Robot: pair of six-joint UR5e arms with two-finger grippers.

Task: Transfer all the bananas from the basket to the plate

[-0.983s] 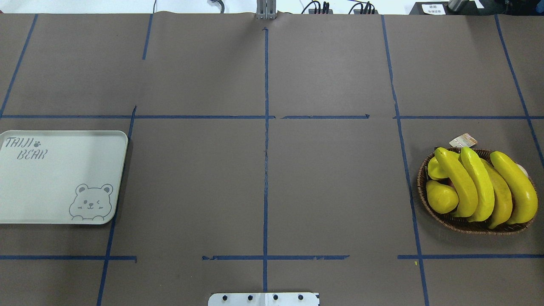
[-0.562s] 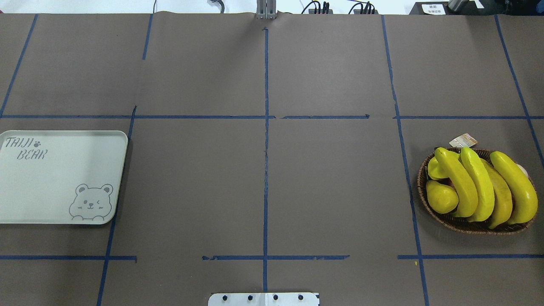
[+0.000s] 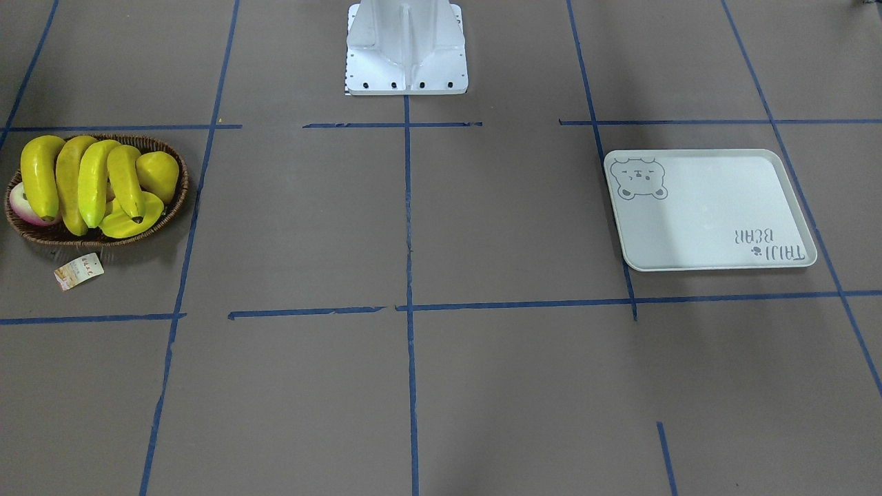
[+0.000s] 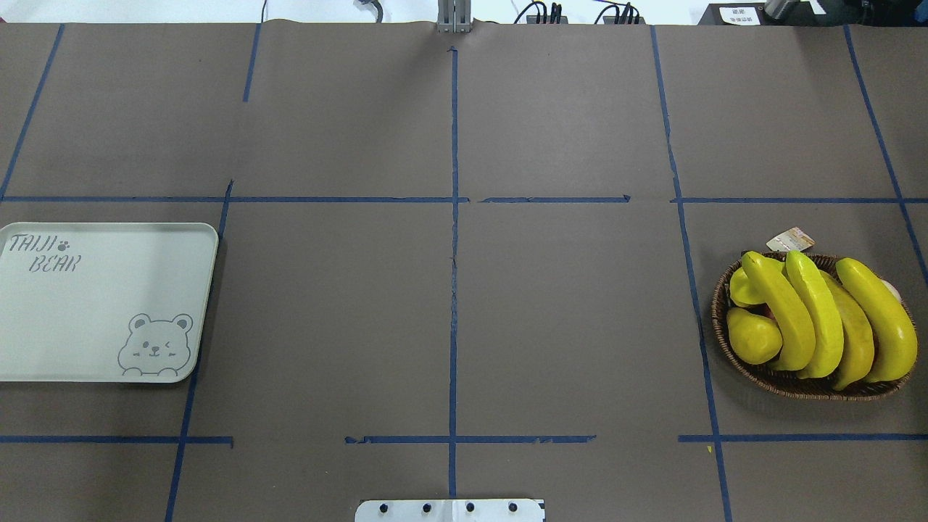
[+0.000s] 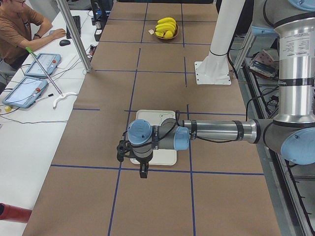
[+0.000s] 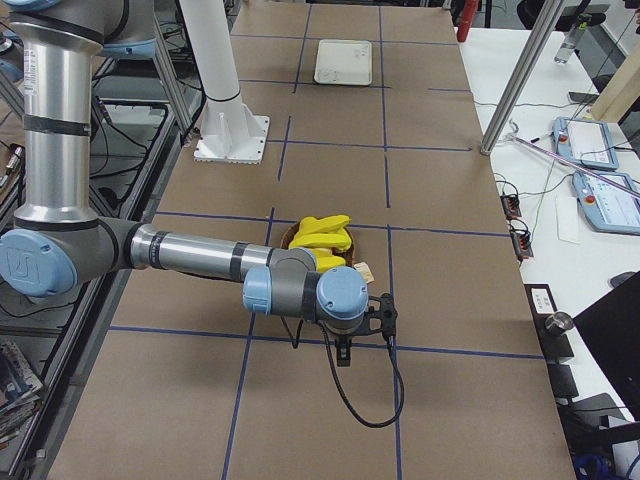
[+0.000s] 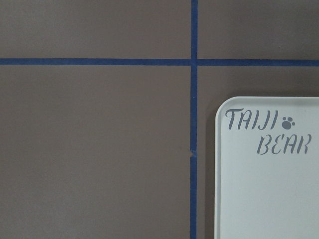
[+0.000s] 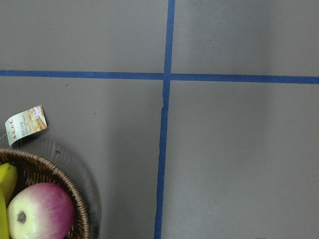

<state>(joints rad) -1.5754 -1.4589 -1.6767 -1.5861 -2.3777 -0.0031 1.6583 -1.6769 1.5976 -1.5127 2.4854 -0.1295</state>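
Observation:
Four yellow bananas lie side by side in the dark wicker basket at the table's right; they also show in the front view. The pale plate with the bear print lies bare at the table's left. Both grippers show only in the side views. My left gripper hangs above the plate's outer edge; I cannot tell if it is open. My right gripper hangs just beyond the basket; I cannot tell its state. The right wrist view shows the basket's rim, a banana tip, a pink apple and the paper tag.
A yellow pear-shaped fruit, a starfruit and a pink apple share the basket. Its paper tag lies on the table beside it. The robot's white base stands at the table's middle. Blue tape lines cross the brown cover.

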